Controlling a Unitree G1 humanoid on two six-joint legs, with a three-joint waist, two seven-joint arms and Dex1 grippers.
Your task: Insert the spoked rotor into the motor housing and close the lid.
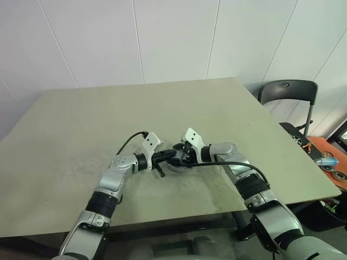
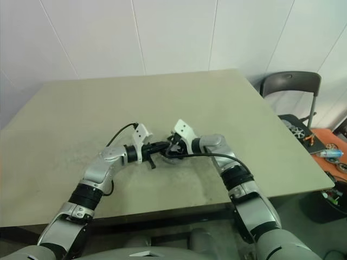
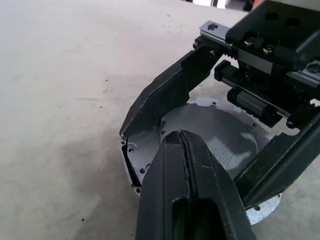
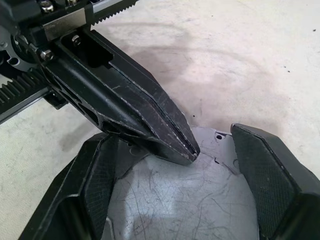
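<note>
A round grey lid (image 3: 220,132) lies flat near the middle of the table (image 1: 97,119), with a screw-holed flange around its edge. My left gripper (image 3: 182,137) is shut, and its closed tip rests down on the lid's top. My right gripper (image 1: 179,161) comes in from the opposite side. Its two wide-set fingers (image 4: 270,170) bracket the lid and sit against its rim. In the right wrist view the left gripper (image 4: 190,150) points onto the scratched lid (image 4: 190,205) between those fingers. The spoked rotor and the motor housing are hidden under the lid and the grippers.
A black chair (image 1: 287,91) stands past the table's right edge. An orange tray (image 1: 328,157) holding small parts sits beside it at the far right. Both arms meet close to the table's front half.
</note>
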